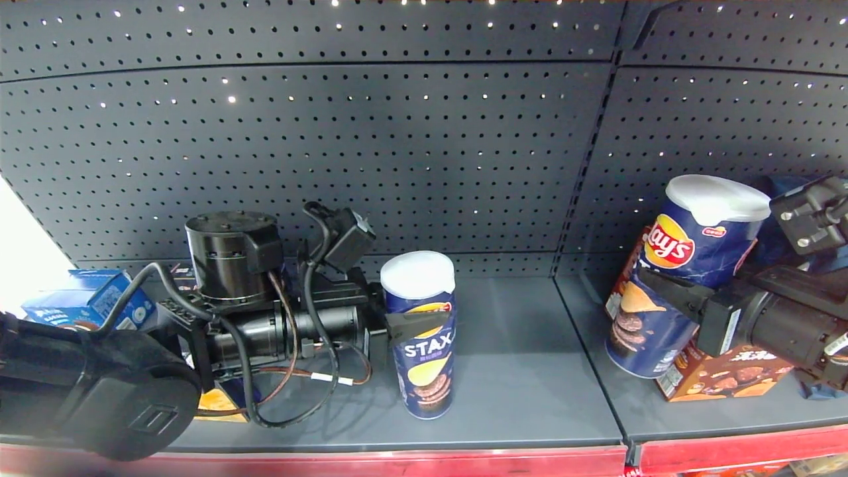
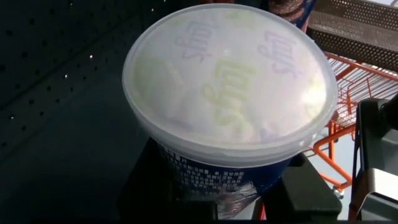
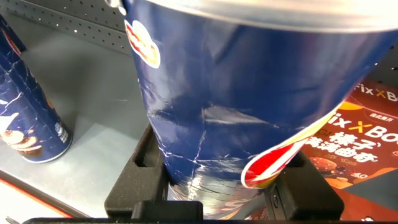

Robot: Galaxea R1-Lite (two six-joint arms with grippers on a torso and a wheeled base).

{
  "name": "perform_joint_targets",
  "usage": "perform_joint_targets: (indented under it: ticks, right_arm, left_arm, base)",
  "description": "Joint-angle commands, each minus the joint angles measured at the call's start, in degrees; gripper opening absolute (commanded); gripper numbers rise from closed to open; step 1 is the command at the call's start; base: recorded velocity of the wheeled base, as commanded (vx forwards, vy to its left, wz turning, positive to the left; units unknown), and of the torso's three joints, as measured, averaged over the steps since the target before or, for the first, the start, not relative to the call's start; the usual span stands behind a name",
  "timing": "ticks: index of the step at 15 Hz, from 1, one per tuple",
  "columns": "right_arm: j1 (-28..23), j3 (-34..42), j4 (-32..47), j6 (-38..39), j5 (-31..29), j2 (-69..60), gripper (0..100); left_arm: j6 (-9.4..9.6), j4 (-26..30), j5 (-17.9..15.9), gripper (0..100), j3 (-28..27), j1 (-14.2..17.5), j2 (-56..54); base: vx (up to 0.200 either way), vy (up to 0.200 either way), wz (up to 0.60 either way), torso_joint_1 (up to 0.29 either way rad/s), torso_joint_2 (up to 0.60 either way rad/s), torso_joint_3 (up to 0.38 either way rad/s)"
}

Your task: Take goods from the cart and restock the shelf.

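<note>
A blue chips canister (image 1: 421, 344) with a white lid (image 2: 227, 81) stands upright in the middle of the grey shelf (image 1: 523, 391). My left gripper (image 1: 424, 324) is shut on its upper body from the left, one finger (image 1: 407, 326) across the front. At the right, a second blue canister (image 1: 682, 265) leans back to the right with my right gripper (image 1: 662, 291) shut on its middle. In the right wrist view its crinkled wall (image 3: 249, 124) sits between the fingers (image 3: 140, 171). Its base is low by the shelf floor; contact cannot be told.
An orange cookie box (image 1: 722, 377) lies under and behind the tilted canister. A blue box (image 1: 86, 298) stands at the far left, an orange pack (image 1: 218, 401) beneath my left arm. A dark pegboard wall (image 1: 424, 165) backs the shelf. The orange cart (image 2: 348, 81) is behind.
</note>
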Motion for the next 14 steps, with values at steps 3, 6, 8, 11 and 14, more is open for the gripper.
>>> perform_joint_targets:
  ticks: [3,6,8,11,14]
  right_arm:
    - [0.04,0.18,-0.12,-0.01,-0.04,-0.08,0]
    - [0.13,0.53,-0.03,-0.01,0.05,-0.52,0]
    - [0.22,0.53,-0.03,-0.01,-0.04,-0.52,0]
    - [0.22,0.53,-0.03,-0.01,-0.04,-0.69,0]
    - [0.13,0.53,-0.03,-0.01,-0.04,-1.04,0]
  left_arm:
    - [0.57,0.29,-0.05,100,0.31,-0.10,0.45]
    - [0.57,0.29,0.04,100,0.93,-0.18,0.19]
    - [0.66,0.29,0.04,100,2.33,-0.36,-0.87]
    - [1.45,0.38,0.04,100,6.81,0.17,-4.82]
    - [2.33,0.64,0.04,100,10.33,1.75,-8.07]
  base:
    - [0.000,0.000,0.00,0.000,0.00,0.000]
    - [0.000,0.000,0.00,0.000,0.00,0.000]
    - [0.000,0.000,0.00,0.000,0.00,0.000]
    - [0.000,0.000,0.00,0.000,0.00,0.000]
    - [0.000,0.000,0.00,0.000,0.00,0.000]
